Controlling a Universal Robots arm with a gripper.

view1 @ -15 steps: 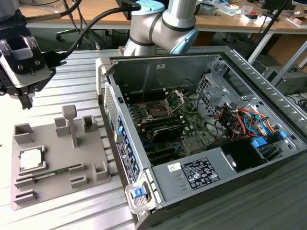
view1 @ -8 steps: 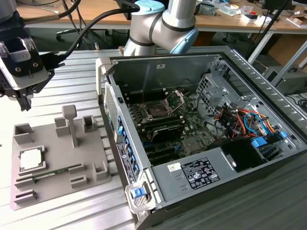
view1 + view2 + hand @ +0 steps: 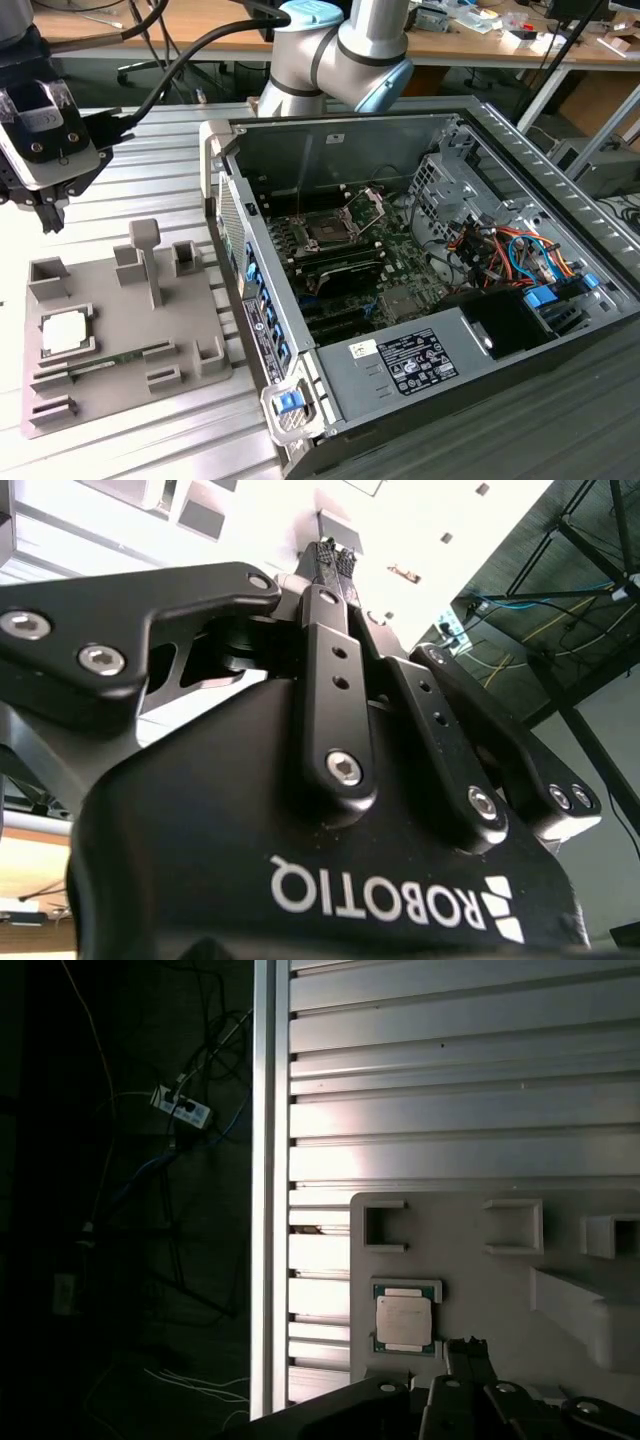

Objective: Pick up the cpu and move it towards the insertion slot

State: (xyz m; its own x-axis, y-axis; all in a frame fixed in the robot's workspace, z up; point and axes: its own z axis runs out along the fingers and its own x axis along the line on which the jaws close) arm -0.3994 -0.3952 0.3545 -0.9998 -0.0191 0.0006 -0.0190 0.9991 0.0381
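The cpu [image 3: 65,332], a small pale silvery square, lies flat in a recess of the grey holder plate [image 3: 190,300] at the exterior view's left. The first wrist view also shows the cpu [image 3: 404,1318], just ahead of the fingertips [image 3: 466,1346]. My gripper [image 3: 50,218] hangs well above the plate, apart from the chip. In the second wrist view the gripper [image 3: 333,556] is shut, its pads together with nothing between them. The insertion slot [image 3: 326,233] sits on the motherboard inside the open computer case, its metal retaining plate [image 3: 366,206] hinged up.
The computer case [image 3: 480,130] lies open on the ribbed aluminium table [image 3: 150,170]. Upright grey posts [image 3: 148,255] stand on the holder plate, and a green memory stick [image 3: 105,359] lies below the chip. Cables and a drive cage fill the case's right. The table edge [image 3: 270,1160] drops off near the holder.
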